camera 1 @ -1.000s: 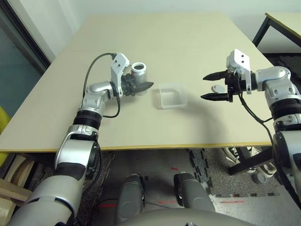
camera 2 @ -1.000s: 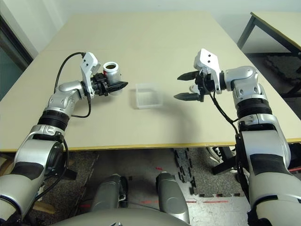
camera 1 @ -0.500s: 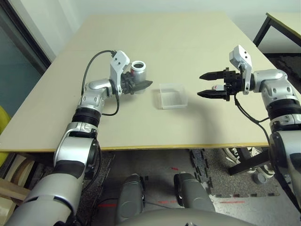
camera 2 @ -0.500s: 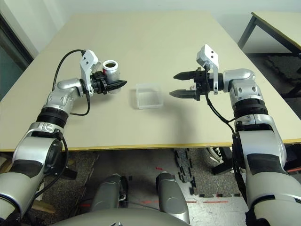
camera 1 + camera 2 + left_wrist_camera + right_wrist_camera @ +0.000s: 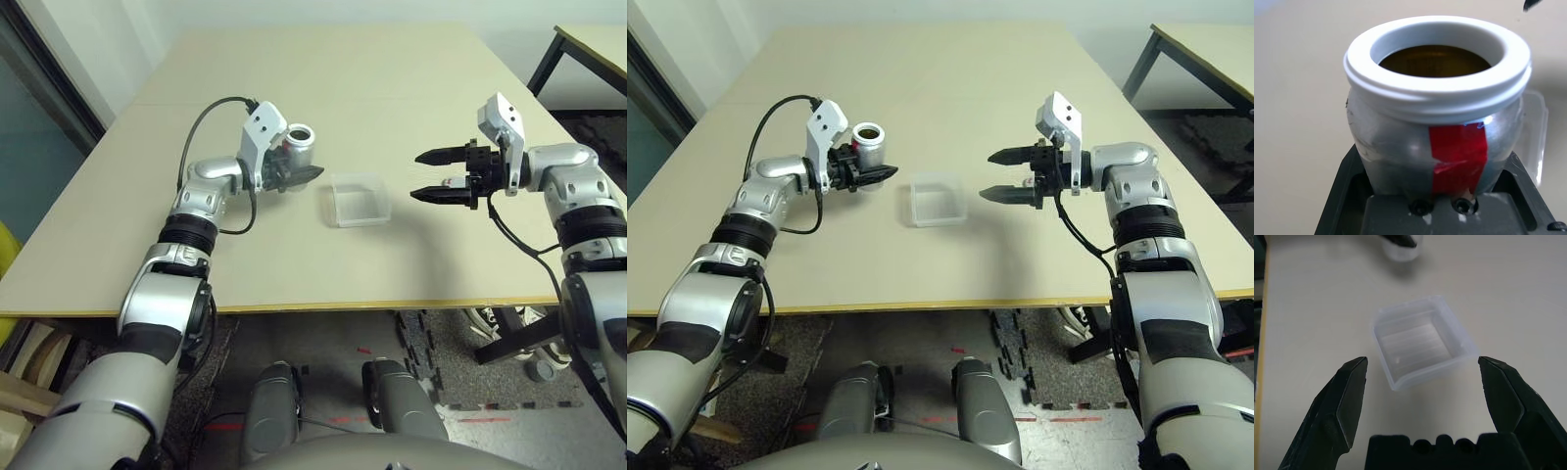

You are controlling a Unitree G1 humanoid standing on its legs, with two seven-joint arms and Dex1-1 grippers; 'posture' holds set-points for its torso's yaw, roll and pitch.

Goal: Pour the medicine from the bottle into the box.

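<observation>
- Table [image 5: 392, 59]: broad pale top; all the action sits near its middle
- Left gripper [image 5: 294, 174]: clamped on the bottle's lower body, holding it off the table just beside the box's left edge; grip sits low on the barrel, leaving the mouth free, which looks right for tipping
- Right gripper [image 5: 438, 174]: fingers spread wide, nothing held, hanging above the table to the right of the box and aimed at it; well placed to steady a side wall if needed
- Box [image 5: 358, 201]: clear, thin-walled, flat on the table between the two arms; likely very light and apt to slide at a nudge; its floor looks bare
- Bottle [image 5: 867, 142]: cap off, wide white mouth [image 5: 1437, 51] open and near upright; rigid, small, probably light; smooth metallic wall may slip, taped band [image 5: 1457, 154] gives some bite
- Medicine: bottle's interior reads dark brown in the left wrist view; cannot pick out a single pill; likely tiny and prone to bounce, so a slow low tilt over the box seems wise
</observation>
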